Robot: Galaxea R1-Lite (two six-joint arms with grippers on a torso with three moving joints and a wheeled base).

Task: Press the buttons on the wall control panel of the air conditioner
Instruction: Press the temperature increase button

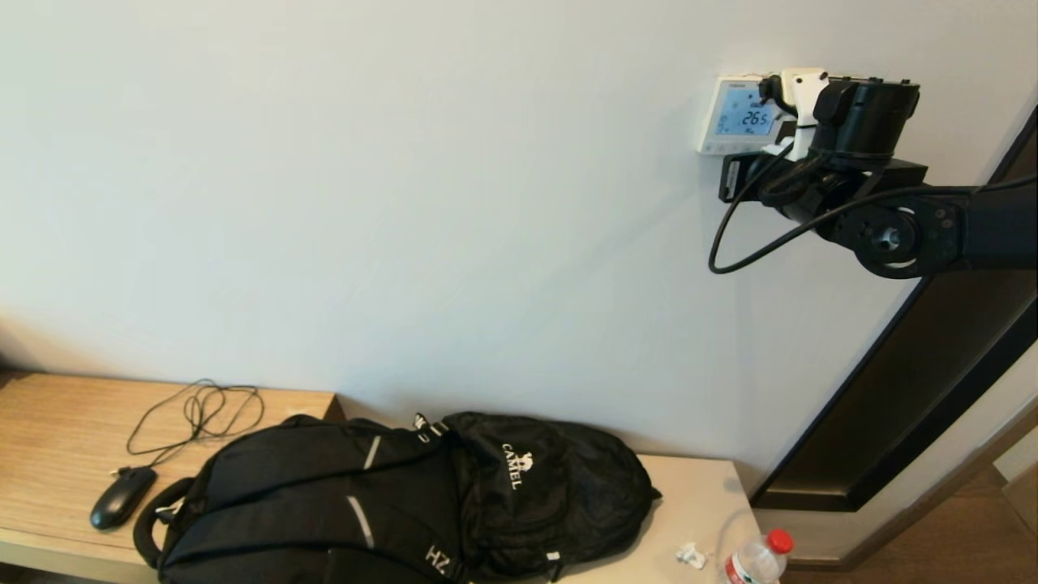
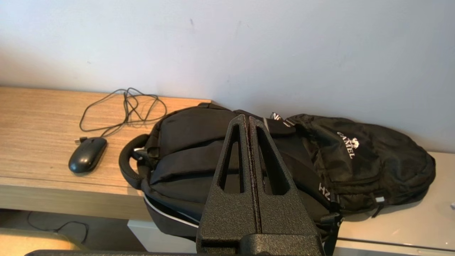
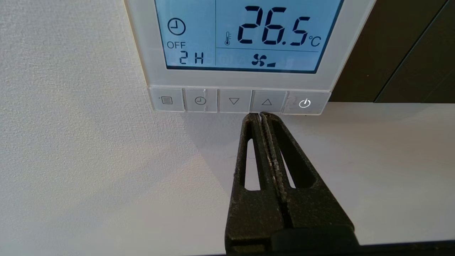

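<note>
The white wall control panel [image 1: 712, 122] hangs high on the wall at the right, its screen lit light blue and reading 26.5. In the right wrist view the panel [image 3: 245, 82] shows close up, with its row of pale buttons [image 3: 234, 101] along the bottom edge. My right gripper [image 3: 260, 114] is shut, and its tips meet the lower edge of the up-arrow button [image 3: 266, 102], beside the power button [image 3: 305, 103]. My right arm [image 1: 859, 122] covers the panel's right side in the head view. My left gripper [image 2: 247, 117] is shut and empty, held back in front of the black backpack [image 2: 355, 160].
A black backpack [image 1: 405, 503] lies on the low shelf, with a wired mouse [image 1: 122, 496] on the wooden part to its left. A bottle with a red cap [image 1: 758, 560] stands at the shelf's right end. A dark door frame [image 1: 916, 389] runs beside the panel.
</note>
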